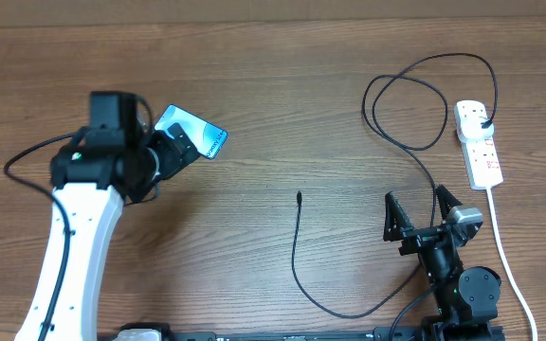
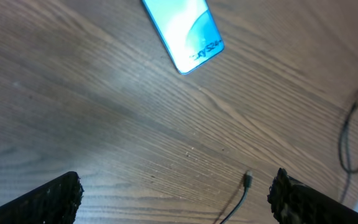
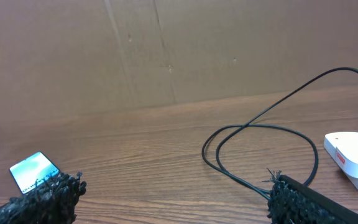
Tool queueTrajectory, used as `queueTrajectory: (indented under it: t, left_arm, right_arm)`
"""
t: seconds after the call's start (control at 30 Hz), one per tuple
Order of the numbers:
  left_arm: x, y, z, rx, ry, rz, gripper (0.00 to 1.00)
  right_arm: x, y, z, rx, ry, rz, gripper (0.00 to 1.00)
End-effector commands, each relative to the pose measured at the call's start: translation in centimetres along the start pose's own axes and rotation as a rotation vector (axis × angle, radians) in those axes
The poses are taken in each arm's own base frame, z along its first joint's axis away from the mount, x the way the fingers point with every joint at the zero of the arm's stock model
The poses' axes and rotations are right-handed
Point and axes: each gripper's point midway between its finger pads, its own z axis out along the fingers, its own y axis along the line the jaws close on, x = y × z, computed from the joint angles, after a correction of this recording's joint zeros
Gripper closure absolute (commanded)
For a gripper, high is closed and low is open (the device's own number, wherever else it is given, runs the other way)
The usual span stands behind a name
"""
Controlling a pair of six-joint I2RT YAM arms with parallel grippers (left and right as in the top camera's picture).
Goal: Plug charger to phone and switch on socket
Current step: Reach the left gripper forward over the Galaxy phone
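Observation:
The phone (image 1: 203, 135) lies on the table with its light-blue screen lit; in the left wrist view the phone (image 2: 184, 34) is ahead of the fingers, not between them. My left gripper (image 1: 179, 145) hovers open at the phone's near end, its jaws wide apart (image 2: 176, 193). The charger cable (image 1: 295, 256) loops across the table. Its connector tip (image 1: 299, 196) lies free in the middle and shows as a small tip (image 2: 247, 180) near my left gripper's right finger. The black plug end (image 1: 484, 121) sits in the socket (image 1: 479, 144). My right gripper (image 1: 417, 210) is open and empty (image 3: 176, 193).
The socket's white cord (image 1: 506, 260) runs down the right side past the right arm's base. The cable makes a wide loop (image 3: 260, 146) left of the socket (image 3: 353, 155). A brown cardboard wall (image 3: 166, 56) stands behind the wooden table (image 1: 282, 85).

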Motion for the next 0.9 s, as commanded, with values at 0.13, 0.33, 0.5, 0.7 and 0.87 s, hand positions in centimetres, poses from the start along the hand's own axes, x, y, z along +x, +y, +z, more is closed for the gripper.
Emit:
queueTrajectory:
  t: [0.13, 0.33, 0.5, 0.7, 0.87]
  left_arm:
    - [-2.3, -3.3, -0.7, -0.142, -0.095, -0.09, 0.0]
    - [-4.0, -5.9, -0.1, -0.163, -0.077, -0.178, 0.0]
    - [-4.6, -5.9, 1.5, -0.2, -0.08, -0.304, 0.0]
    - [-4.3, -5.1, 3.8, -0.26, -0.051, -0.335, 0.0]
    - [-3.7, -4.0, 6.8, -0.332, -0.002, -0.335, 0.0]
  right_arm:
    - [0.2, -0.1, 0.0, 0.003, -0.004, -0.004, 0.0]
    - [0.2, -0.1, 0.0, 0.003, -0.004, -0.004, 0.0]
    - [0.2, -0.1, 0.0, 0.003, -0.004, -0.004, 0.0]
    - [0.2, -0.1, 0.0, 0.003, -0.004, -0.004, 0.0]
    - [0.2, -0.1, 0.0, 0.003, -0.004, -0.004, 0.0]
